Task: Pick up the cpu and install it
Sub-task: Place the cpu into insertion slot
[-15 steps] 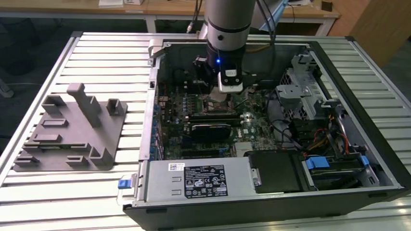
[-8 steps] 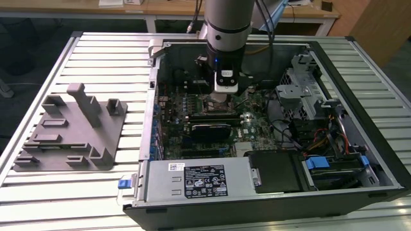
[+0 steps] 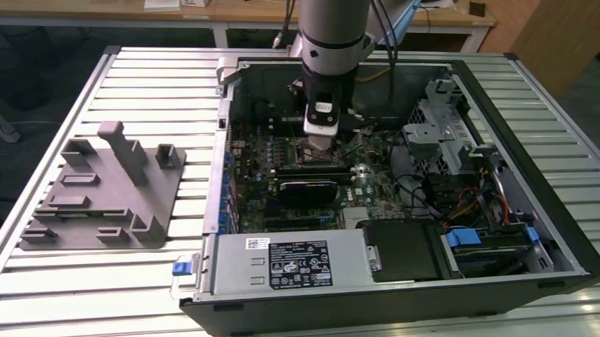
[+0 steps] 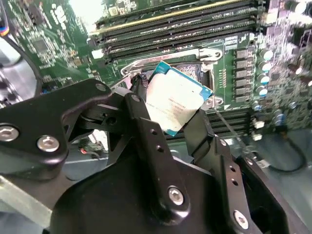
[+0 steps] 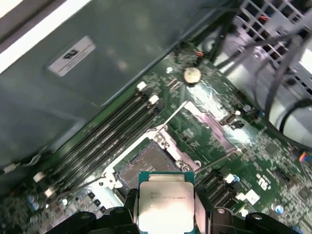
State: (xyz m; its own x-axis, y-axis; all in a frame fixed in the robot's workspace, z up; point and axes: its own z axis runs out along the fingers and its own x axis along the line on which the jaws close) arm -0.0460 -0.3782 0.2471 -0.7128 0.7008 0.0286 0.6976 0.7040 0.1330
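Note:
My gripper (image 3: 319, 142) reaches down into the open computer case (image 3: 225, 210), shut on the cpu. The cpu (image 4: 174, 100) is a small square chip with a silver top and a thin blue-green rim, pinched by two opposite edges between the black fingers (image 4: 146, 131). It hangs tilted a short way above the motherboard's square black socket (image 4: 192, 69), whose metal frame (image 5: 168, 141) stands open. In the first wrist view the cpu (image 5: 165, 200) sits just short of the bare socket (image 5: 146, 163). It touches nothing but the fingers.
A grey plastic tray (image 3: 103, 189) with upright posts lies on the slatted table at the exterior view's left. Inside the case are memory slots (image 4: 180, 24), a power supply (image 3: 291, 263), a drive cage (image 3: 450, 140) and loose cables (image 3: 468, 196). A coin battery (image 5: 191, 74) sits beyond the socket.

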